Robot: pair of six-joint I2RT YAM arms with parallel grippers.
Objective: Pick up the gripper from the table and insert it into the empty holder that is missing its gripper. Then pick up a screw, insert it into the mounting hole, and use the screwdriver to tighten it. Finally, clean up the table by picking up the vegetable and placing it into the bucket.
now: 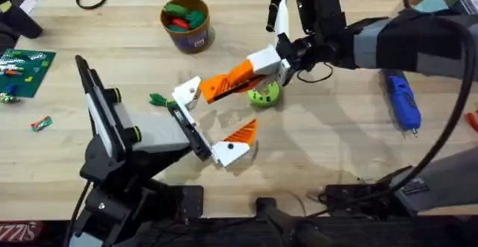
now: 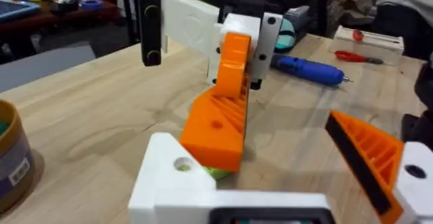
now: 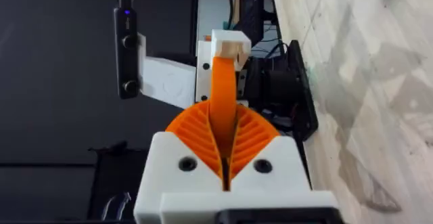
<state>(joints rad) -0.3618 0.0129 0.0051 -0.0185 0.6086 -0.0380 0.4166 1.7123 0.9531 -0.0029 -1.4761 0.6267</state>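
Right gripper (image 1: 275, 62), reaching in from the right side of the table (image 1: 336, 157), clamps the orange gripper (image 1: 228, 79) between its ribbed pads, the wedge's long axis running slantwise down toward the left arm's empty holder (image 1: 187, 92). That white bracket sits at the upper end of the left arm's black rail (image 1: 190, 131), and the wedge's free end lies just beside it, perhaps already touching; the overhead angle leaves the contact unclear. From the left wrist camera the holder's dark mounting hole (image 2: 183, 164) faces up, with the orange body (image 2: 220, 119) leaning over it. The left gripper (image 1: 213, 120) has only one finger mounted, a shorter orange wedge (image 1: 243, 133) at the rail's lower end, so its fingers stand apart with nothing between them. The right arm is plainly the nearer to the part, and the seating move looks to depend on lining the wedge's base with the bracket. A lime-green round dish (image 1: 264, 93) rests under the held part. The vegetable (image 1: 157, 99) lies just left of the holder; the bucket (image 1: 186, 24), already holding toy produce, stands beyond, and the blue screwdriver (image 1: 402, 104) lies well apart at the right.
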